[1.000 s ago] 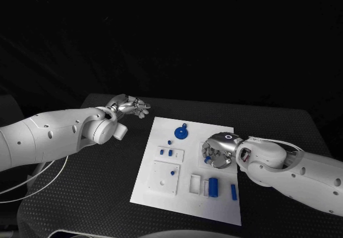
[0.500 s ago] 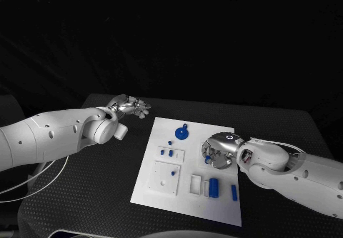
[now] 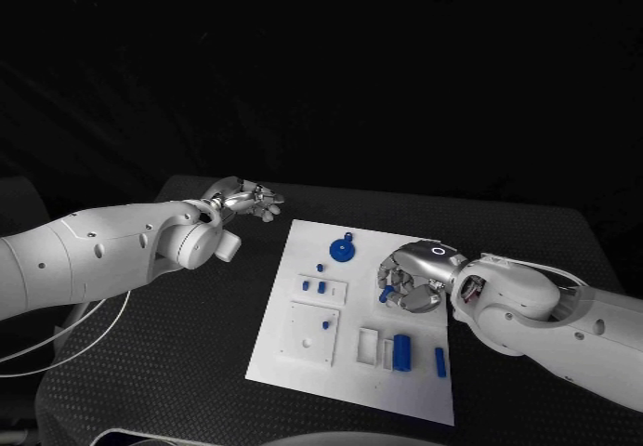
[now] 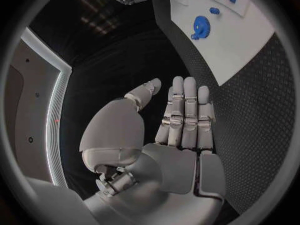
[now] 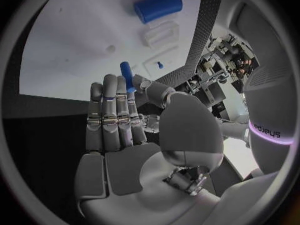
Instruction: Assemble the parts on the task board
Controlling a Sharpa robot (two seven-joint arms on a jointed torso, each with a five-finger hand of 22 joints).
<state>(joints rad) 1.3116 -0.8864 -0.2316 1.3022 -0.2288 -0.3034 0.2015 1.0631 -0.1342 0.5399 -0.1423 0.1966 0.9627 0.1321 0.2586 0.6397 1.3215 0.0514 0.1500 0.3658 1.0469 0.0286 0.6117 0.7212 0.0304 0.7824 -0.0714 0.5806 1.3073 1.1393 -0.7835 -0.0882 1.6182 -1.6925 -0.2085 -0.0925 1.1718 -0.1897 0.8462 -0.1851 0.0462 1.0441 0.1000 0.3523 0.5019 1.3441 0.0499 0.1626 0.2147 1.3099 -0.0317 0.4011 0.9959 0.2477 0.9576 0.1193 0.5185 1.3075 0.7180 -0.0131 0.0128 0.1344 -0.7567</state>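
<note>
The white task board (image 3: 351,379) lies mid-table. On it are a blue gear (image 3: 340,248), four small blue pieces (image 3: 312,286), a blue cylinder (image 3: 400,348) and a blue bar (image 3: 439,360). My right hand (image 3: 413,277) hovers over the board's right side. It pinches a small blue peg (image 3: 386,292) between thumb and a finger. In the right wrist view the peg (image 5: 127,77) sticks out past the fingertips, with the cylinder (image 5: 157,7) beyond. My left hand (image 3: 246,199) is off the board's far left corner, fingers straight and holding nothing (image 4: 181,120).
White raised blocks (image 3: 311,327) with recesses sit on the board's near left, and a white slotted holder (image 3: 366,345) lies beside the cylinder. Black table surface (image 3: 161,353) surrounds the board. The left wrist view shows the gear (image 4: 200,27) on the board's corner.
My right hand has risen slightly and shifted a little right with the blue peg still pinched. The left hand has stayed put.
</note>
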